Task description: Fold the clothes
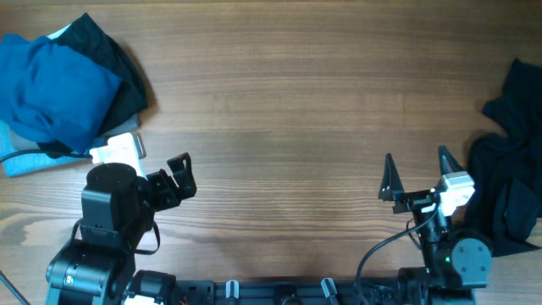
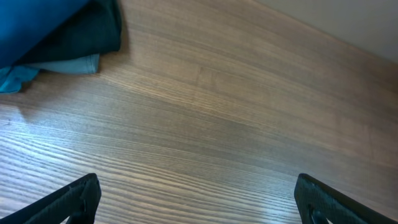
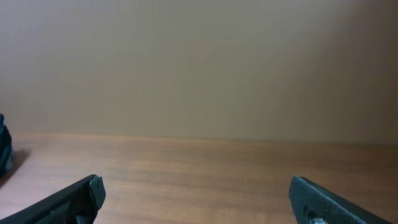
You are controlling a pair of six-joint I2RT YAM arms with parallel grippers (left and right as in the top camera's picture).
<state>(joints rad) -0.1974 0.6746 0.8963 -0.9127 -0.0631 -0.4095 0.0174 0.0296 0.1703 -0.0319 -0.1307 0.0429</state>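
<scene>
Counter [image 1: 288, 93] has two heaps of clothes on it: a blue pile [image 1: 51, 85] with some dark fabric mixed in at the upper left of the overhead frame, and a black pile [image 1: 508, 178] along the right edge. Left pincer [image 1: 181, 175] at lower left and right pincer [image 1: 415, 156] at lower right are both spread wide and empty, neither touching any fabric.

Overhead, the blue clothes pile [image 1: 51, 85] at 10 o'clock runs off the left edge, and the dark clothes [image 1: 512, 169] at 3 o'clock run off the right. The wrist views show only the finger ends of the left gripper [image 2: 196, 199] and right gripper [image 3: 196, 199], at 7 and 5 o'clock, cut by the bottom edge.
</scene>
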